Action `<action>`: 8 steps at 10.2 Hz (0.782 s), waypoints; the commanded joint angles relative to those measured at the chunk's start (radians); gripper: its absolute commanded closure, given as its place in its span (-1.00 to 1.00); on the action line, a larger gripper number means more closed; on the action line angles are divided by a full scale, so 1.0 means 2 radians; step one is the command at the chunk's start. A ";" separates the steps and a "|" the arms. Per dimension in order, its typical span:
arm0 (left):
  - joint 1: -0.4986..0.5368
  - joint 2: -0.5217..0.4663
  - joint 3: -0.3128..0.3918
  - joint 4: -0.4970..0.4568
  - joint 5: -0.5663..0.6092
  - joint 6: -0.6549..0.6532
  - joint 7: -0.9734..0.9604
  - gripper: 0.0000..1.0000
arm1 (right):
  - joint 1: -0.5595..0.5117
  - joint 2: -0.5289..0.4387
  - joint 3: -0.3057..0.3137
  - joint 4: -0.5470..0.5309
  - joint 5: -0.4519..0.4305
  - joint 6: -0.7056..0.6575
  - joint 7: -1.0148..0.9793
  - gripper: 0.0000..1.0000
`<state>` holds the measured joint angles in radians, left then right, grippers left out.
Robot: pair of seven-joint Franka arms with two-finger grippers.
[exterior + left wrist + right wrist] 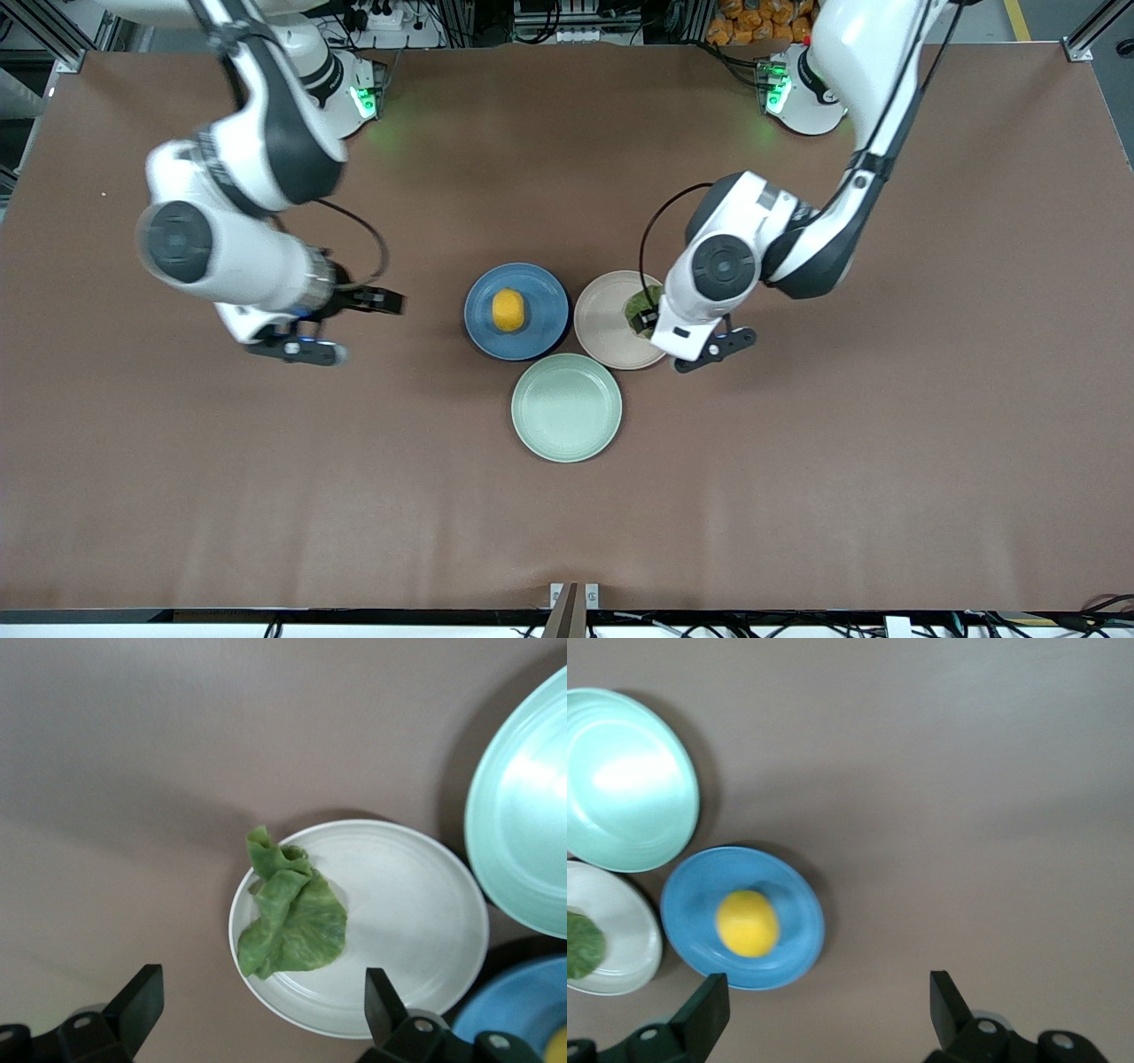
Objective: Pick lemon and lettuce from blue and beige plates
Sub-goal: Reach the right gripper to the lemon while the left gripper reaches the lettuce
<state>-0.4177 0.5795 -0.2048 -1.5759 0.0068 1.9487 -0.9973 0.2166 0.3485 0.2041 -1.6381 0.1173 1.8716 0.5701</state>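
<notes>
The yellow lemon (508, 310) (747, 922) lies in the middle of the blue plate (545, 301) (687, 904). Beside it, toward the left arm's end, the beige plate (607, 323) (407, 921) holds the green wrinkled lettuce (636, 308) (292, 917) near its rim. My left gripper (689, 339) (264, 1001) hangs open over that rim, just off the leaf, holding nothing. My right gripper (347, 328) (828, 1005) is open and empty over bare table beside the blue plate, toward the right arm's end.
An empty mint-green plate (567, 408) (532, 815) (625, 780) touches both other plates and is nearer to the front camera. The brown table (797, 461) spreads wide around the three plates.
</notes>
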 commanded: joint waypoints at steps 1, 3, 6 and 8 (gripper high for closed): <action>-0.017 0.029 0.004 0.009 0.013 0.025 -0.036 -1.00 | 0.035 0.031 0.008 -0.018 -0.007 0.068 0.058 -1.00; -0.024 0.055 0.004 0.009 0.014 0.047 -0.057 -1.00 | 0.065 0.060 0.009 -0.019 -0.036 0.098 0.107 -1.00; -0.034 0.075 0.008 0.007 0.020 0.063 -0.063 -1.00 | 0.081 0.070 0.023 -0.073 -0.068 0.187 0.152 -1.00; -0.034 0.081 0.007 0.008 0.041 0.064 -0.062 -0.95 | 0.082 0.077 0.031 -0.094 -0.088 0.221 0.171 -1.00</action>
<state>-0.4723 0.7319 -0.1986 -1.5743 0.0445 2.0722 -1.0910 0.3881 0.5084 0.2478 -1.7892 -0.0195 2.2752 0.8684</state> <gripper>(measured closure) 0.018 0.000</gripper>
